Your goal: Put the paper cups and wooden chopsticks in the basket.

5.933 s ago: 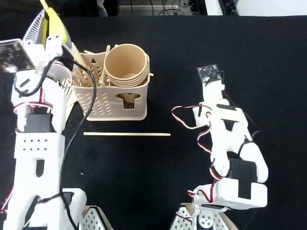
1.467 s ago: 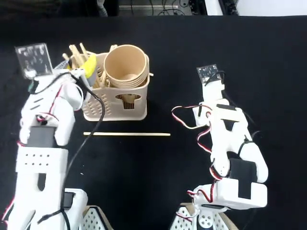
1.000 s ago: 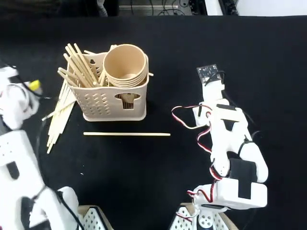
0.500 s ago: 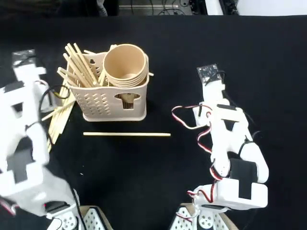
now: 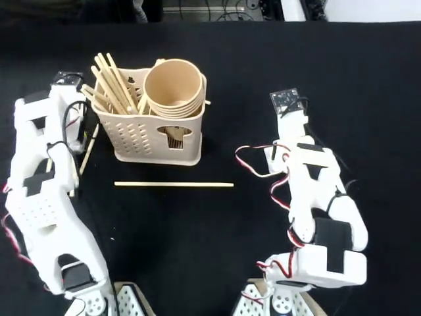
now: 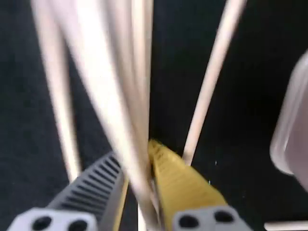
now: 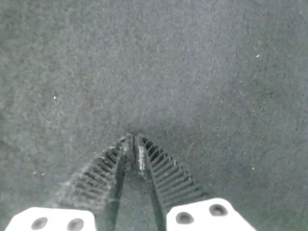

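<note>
In the high view, the beige perforated plastic basket stands at about ten o'clock on the black cloth table. A stack of brown paper cups sits in its three o'clock compartment, and a bunch of pale wooden sticks leans out of its nine o'clock compartment. A single chopstick lies flat at six o'clock of the basket, near it but not touching. A few loose chopsticks lie just beside the basket's nine o'clock wall, and the white left arm is bent over them. The white right arm is well apart, at three o'clock of the basket. In the left wrist view, the left gripper has its grey and yellow jaws drawn narrow around the loose chopsticks, which run between them, so it seems to pinch them. Another stick lies outside the yellow jaw. In the right wrist view, the right gripper has its jaws pressed together on nothing, low over the cloth. I judge that the cups are done and the step in hand is to collect the loose chopsticks. The next move calls for a firm pinch, a lift above the rim, then a short carry toward three o'clock and a release among the leaning sticks, without pushing the basket. The single chopstick is left for afterwards.
</note>
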`<state>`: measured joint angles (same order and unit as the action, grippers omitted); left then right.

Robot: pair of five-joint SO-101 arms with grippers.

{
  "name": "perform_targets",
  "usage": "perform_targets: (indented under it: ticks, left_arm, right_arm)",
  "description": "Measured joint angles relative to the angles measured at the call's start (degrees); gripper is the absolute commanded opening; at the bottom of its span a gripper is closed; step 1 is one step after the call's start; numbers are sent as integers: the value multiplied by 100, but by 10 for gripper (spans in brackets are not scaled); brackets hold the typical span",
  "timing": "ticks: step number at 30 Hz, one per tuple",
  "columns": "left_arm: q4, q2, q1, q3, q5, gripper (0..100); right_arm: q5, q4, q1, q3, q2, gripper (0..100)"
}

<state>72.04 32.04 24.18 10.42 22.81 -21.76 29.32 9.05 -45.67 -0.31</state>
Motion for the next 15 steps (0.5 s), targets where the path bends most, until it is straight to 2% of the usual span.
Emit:
perform_targets:
  ticks: [9,15]
  left_arm:
    - [598,-44,255,70,273,29]
    - [668,-844,686,-185,264,29]
  right_arm:
    - [0,0,0,0,0,12]
    - [0,0,0,0,0,12]
